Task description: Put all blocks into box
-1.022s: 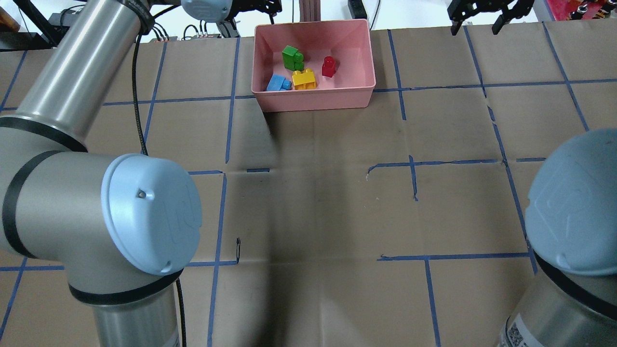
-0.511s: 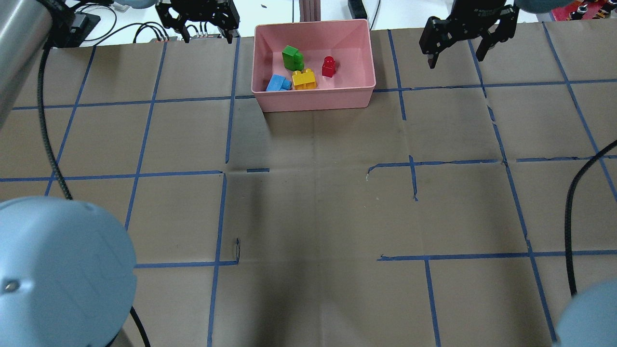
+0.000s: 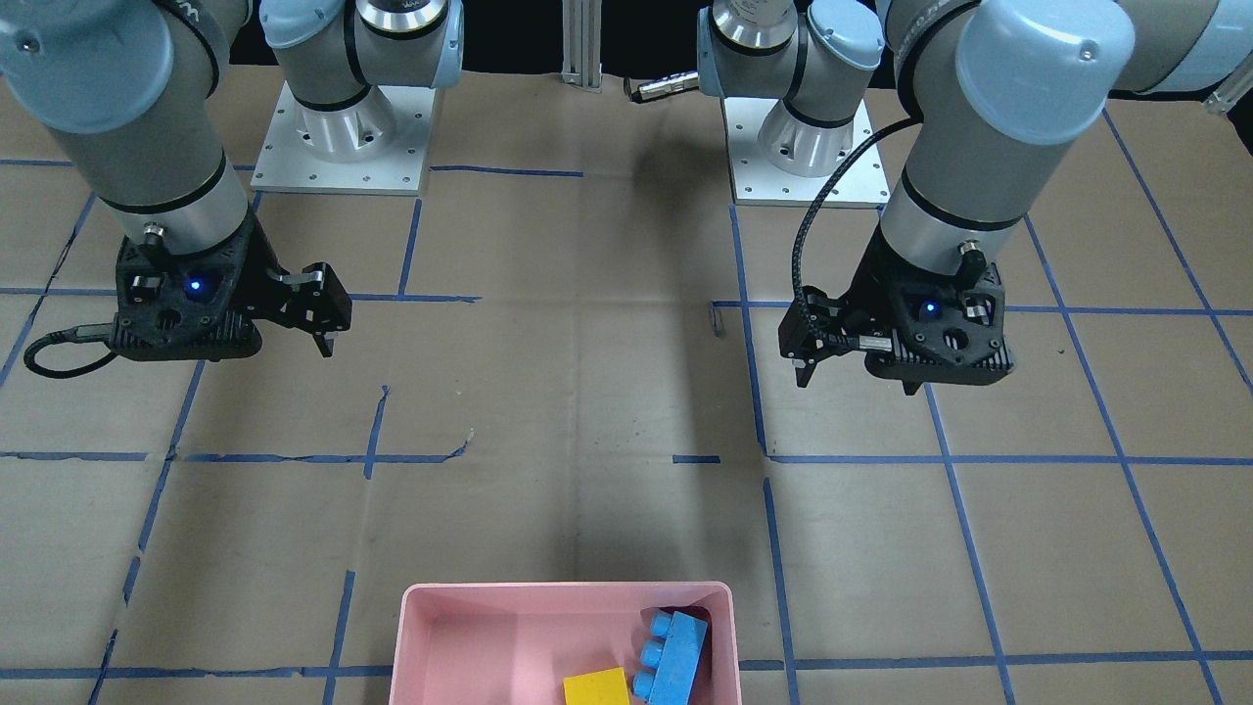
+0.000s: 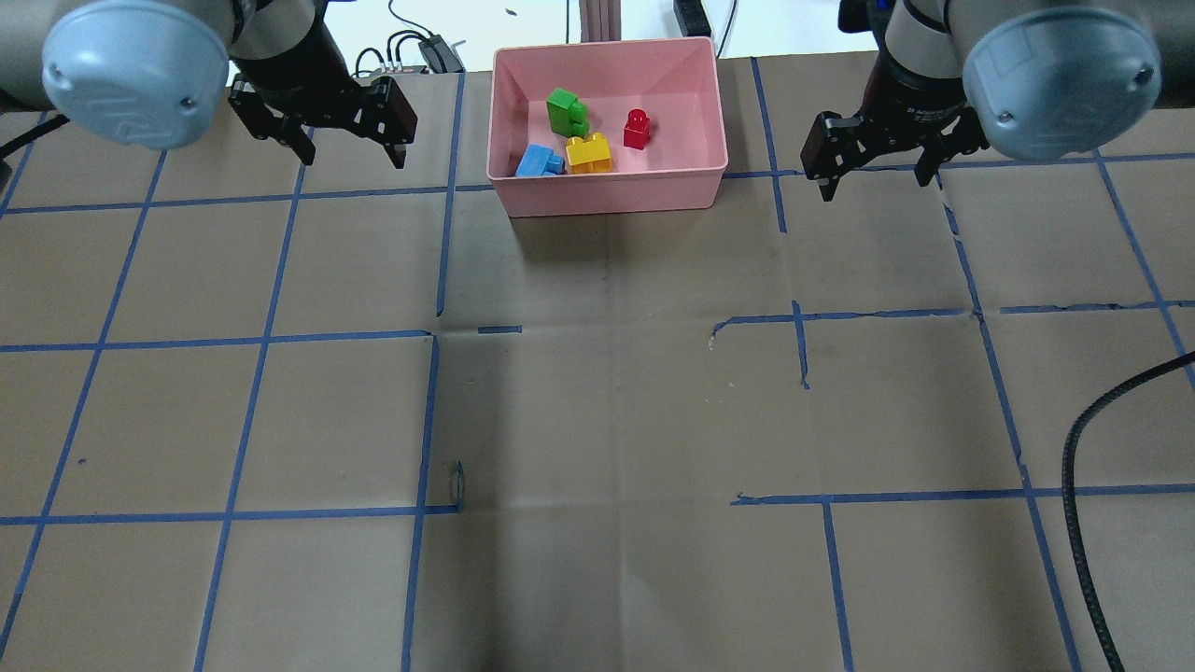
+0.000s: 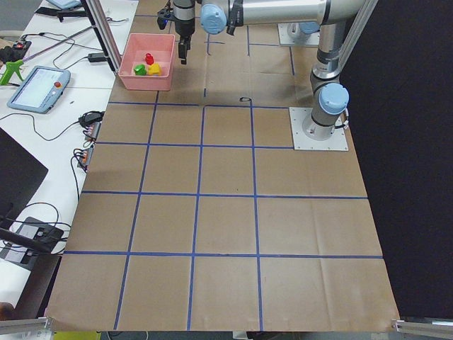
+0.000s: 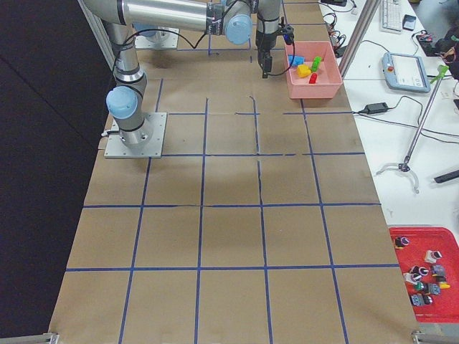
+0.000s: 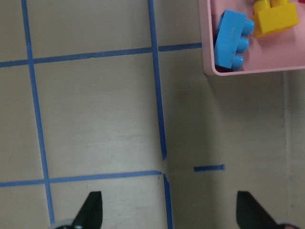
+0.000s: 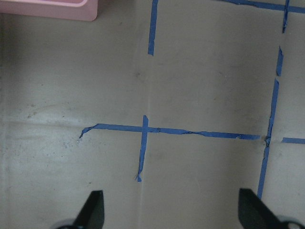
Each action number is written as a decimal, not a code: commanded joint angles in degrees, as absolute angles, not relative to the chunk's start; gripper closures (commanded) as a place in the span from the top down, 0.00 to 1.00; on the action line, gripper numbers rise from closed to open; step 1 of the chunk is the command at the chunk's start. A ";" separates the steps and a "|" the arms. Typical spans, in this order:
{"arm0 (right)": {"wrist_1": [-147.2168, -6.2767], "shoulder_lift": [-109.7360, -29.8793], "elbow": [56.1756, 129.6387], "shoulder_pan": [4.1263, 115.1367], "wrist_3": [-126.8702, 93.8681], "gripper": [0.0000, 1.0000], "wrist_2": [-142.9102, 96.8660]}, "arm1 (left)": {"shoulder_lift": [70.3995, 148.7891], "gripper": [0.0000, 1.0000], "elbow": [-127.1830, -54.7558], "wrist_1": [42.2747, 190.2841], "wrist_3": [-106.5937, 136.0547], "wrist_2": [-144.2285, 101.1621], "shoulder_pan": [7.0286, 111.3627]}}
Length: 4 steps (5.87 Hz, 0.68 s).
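Four blocks [image 4: 588, 152] in pink box [image 4: 611, 192] — left claw [image 4: 355, 159], right claw [image 4: 878, 184] both released, beside it

Blue brick [image 7: 230, 39] beside yellow brick [image 7: 275, 16] in pink box [image 7: 248, 72] corner; hand [image 7: 169, 212] fingers spread, empty.

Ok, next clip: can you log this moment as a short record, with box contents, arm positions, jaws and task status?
box: pink, at the table edge far from the robot, between the two arms
in the box: green block, red block, blue block, yellow block
blue block: on its side in a corner, next to the yellow block
left arm: off to one side of the box, jaws open, empty
right arm: off to the other side, jaws open, empty
task status: all four blocks in the box
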State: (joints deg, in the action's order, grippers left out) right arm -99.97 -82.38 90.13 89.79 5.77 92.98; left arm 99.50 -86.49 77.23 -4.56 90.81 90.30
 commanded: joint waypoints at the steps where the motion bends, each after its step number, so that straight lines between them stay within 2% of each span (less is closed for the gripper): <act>1: -99.67 -85.67 91.57 91.22 5.28 1.00 93.16 | 96.33 0.99 -88.69 76.29 -3.96 90.96 90.44; 4: -96.86 -90.43 92.72 92.55 5.27 1.00 92.90 | 94.66 0.99 -89.38 80.06 -3.96 91.05 90.44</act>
